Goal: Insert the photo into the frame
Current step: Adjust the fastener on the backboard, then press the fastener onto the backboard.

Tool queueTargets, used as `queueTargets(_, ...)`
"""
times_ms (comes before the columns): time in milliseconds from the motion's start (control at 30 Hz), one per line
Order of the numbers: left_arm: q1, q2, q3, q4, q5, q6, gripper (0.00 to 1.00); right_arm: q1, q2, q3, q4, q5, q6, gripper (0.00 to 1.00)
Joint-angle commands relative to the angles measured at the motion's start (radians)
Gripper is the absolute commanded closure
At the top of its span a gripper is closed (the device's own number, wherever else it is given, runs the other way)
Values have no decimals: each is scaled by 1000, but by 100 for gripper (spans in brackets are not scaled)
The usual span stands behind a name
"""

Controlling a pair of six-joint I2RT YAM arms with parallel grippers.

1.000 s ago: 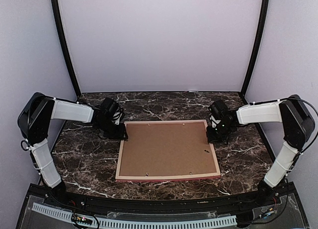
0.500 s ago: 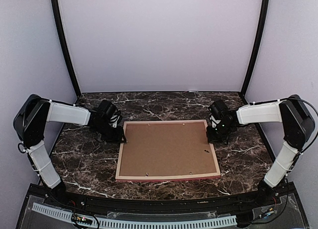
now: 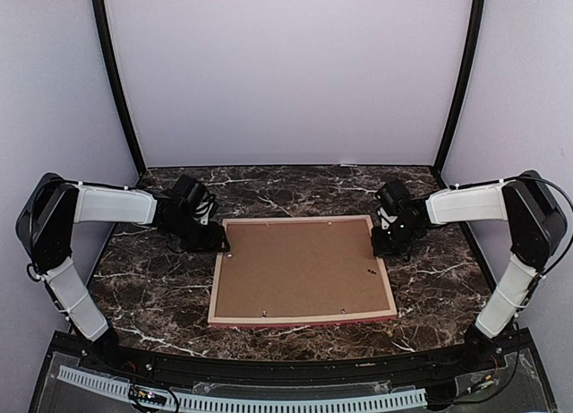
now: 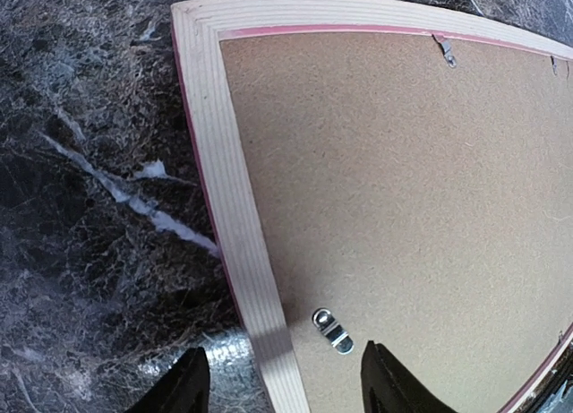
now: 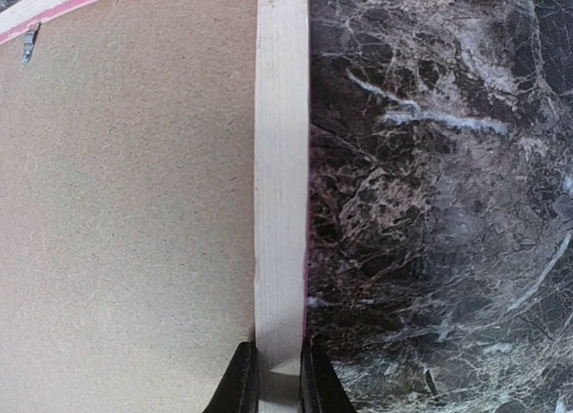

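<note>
The frame [image 3: 303,318] is lying face down in the middle of the marble table [image 3: 152,288]. Its pale bare wood is facing up, and a thin pink-red line is showing along its edges. A plain brown backing board [image 3: 300,265] is filling the whole opening, with small metal clips [image 4: 332,331] sitting on it just inside the rails. I cannot see the photo from where I am standing.

The left gripper [image 4: 285,386] is hovering at the frame's far left corner. Its jaws are standing apart, one on either side of the left rail. The outer finger [image 4: 190,386] is hanging over the marble and the inner one over the backing board, near a clip. There is a gap between each finger and the wood, so this gripper is holding nothing.

The right gripper [image 5: 279,382] is sitting at the far end of the right rail, close to the far right corner. Its jaws are pinching that rail from both sides, one finger against the inner face by the backing board and the other against the outer, pink-edged face. The rail is running straight away from the fingers towards the far corner. A small metal tab [image 5: 29,41] is showing on the backing board near that end. From above, both arms are reaching in from the sides, with their wrists low over the table.
</note>
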Motion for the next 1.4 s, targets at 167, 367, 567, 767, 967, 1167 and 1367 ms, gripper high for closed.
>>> queueTargets(167, -2, 35, 29, 12, 41, 11, 37, -4, 60, -24, 15, -32, 3, 88)
queueTargets(367, -15, 88, 42, 16, 46, 32, 38, -4, 62, -29, 19, -32, 3, 88)
queueTargets(567, -28, 117, 55, 1, 19, 35, 47, -4, 63, -28, 21, -33, 3, 89)
queueTargets(767, -33, 112, 54, -37, -28, 46, 58, -4, 68, -24, 21, -32, 0, 89)
queueTargets(967, -33, 104, 35, -50, -45, 64, 62, -4, 75, -23, 24, -56, 0, 89)
queueTargets(1167, -33, 104, 27, -41, -38, 66, 68, -4, 77, -28, 31, -63, 0, 89)
queueTargets(1367, -32, 101, 21, -34, -27, 64, 72, -4, 75, -32, 33, -64, 1, 90)
